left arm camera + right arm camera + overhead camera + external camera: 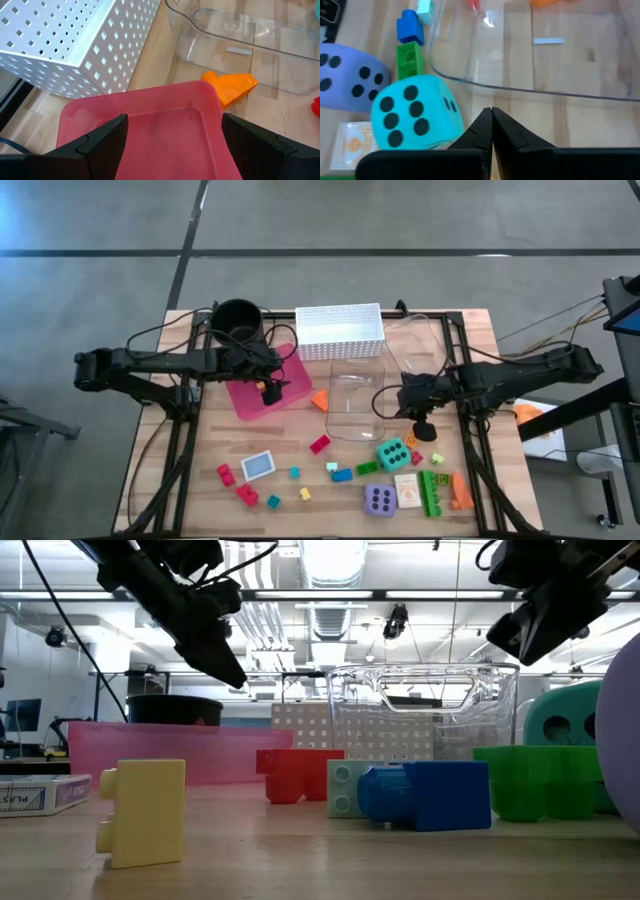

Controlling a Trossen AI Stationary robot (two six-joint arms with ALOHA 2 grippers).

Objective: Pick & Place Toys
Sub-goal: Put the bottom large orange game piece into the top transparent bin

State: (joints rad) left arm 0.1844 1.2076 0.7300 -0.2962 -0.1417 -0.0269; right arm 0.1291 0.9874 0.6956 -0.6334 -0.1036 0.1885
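Left wrist view shows the left gripper [172, 145] with jaws spread wide and empty, poised directly above the pink tray [150, 107], which serves here as the landmark. Just beyond the tray's far corner lies an orange brick [231, 87], touching or nearly touching the rim; its long axis runs roughly across the tray's corner, toward the clear plastic bin [260, 55] beyond it. The white perforated basket [75, 40] stands against the tray's other far side. In the high view the right gripper [424, 418] hangs past the clear bin from the tray, jaws fully closed and holding nothing. Right wrist view places the teal die [412, 117] just beside and beneath those closed jaws, six-dot face toward the camera, with the purple die [347, 75] and a green brick [410, 60] close behind it. The remaining toys lie scattered on the counter [300, 515], well apart from the tray toward the front edge. Judgement: the left arm is nearer the orange brick, and an approach across its short axis appears suitable; the right arm is nearer the teal die but must open first.
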